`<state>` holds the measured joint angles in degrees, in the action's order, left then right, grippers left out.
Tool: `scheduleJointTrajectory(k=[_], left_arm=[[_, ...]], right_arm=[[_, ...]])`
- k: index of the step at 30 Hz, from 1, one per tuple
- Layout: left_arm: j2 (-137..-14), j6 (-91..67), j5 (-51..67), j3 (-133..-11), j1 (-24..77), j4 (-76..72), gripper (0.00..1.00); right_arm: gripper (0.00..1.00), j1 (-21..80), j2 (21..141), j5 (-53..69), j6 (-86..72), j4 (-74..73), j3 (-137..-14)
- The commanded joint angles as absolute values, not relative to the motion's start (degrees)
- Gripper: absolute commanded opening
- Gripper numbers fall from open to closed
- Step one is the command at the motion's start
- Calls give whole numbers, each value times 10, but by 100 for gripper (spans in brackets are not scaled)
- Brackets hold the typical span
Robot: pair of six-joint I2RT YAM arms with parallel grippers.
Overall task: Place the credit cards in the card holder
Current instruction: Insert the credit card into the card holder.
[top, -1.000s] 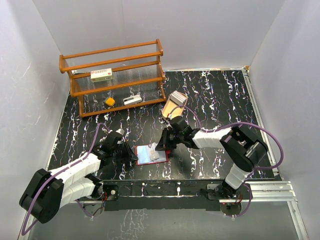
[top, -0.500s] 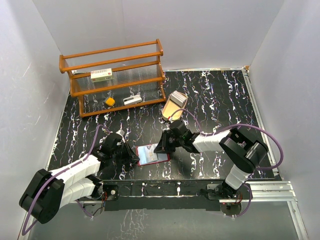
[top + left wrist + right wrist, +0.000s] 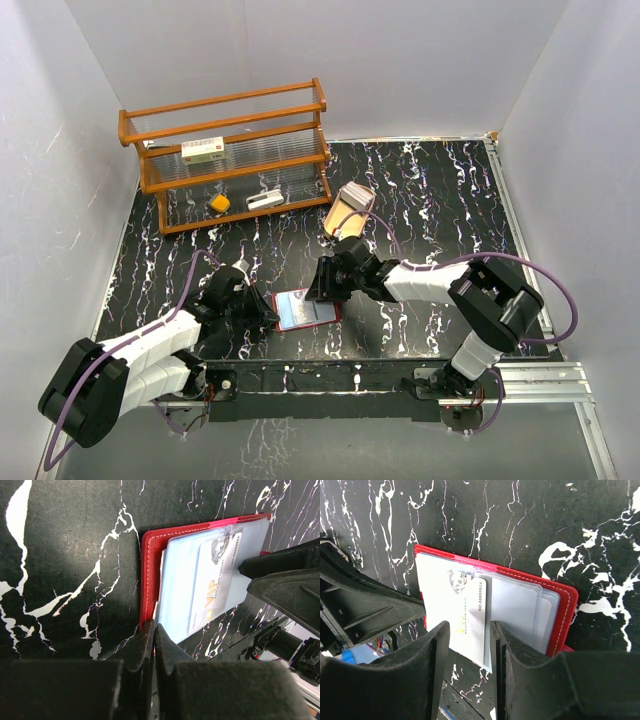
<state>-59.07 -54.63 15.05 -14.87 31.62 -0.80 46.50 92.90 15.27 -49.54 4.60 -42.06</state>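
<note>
The dark-red card holder [image 3: 303, 310] lies open on the black marbled table, its pale pockets [image 3: 180, 580] facing up. One whitish credit card [image 3: 465, 612] with printed lettering sits partly inside a pocket, and its end juts past the pocket's edge. My left gripper [image 3: 154, 630] is shut on the red cover's edge [image 3: 146, 580]. My right gripper [image 3: 469, 626] stands open over the card's jutting end, with one finger on each side and neither pressing it. In the top view both grippers flank the holder, left gripper [image 3: 262, 312] and right gripper [image 3: 322, 290].
A wooden rack [image 3: 230, 150] at the back left carries a white red-labelled box [image 3: 203, 150], a yellow item [image 3: 219, 204] and a white item [image 3: 264, 200]. A tan tray [image 3: 348, 212] stands just behind the right arm.
My right gripper has opened and let go of the card, which now rests in the holder's pocket. The left gripper has kept its hold.
</note>
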Motion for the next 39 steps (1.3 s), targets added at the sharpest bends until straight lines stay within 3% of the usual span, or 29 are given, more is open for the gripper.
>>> scheduleJointTrajectory(k=[1,21,28,35,39], left_arm=[[-584,-541,157,-141,319,26,0],[-589,-534,151,-164,319,27,0],[-558,-527,131,-181,319,63,0],[-514,-513,100,-213,319,111,26],[-504,-493,92,-238,319,134,36]], right_arm=[[37,466,918,123,-461,2,-450],[34,518,984,166,-524,90,-482],[33,517,969,139,-448,15,-513],[38,503,935,44,-321,-106,-586],[47,499,907,-12,-243,-110,-601]])
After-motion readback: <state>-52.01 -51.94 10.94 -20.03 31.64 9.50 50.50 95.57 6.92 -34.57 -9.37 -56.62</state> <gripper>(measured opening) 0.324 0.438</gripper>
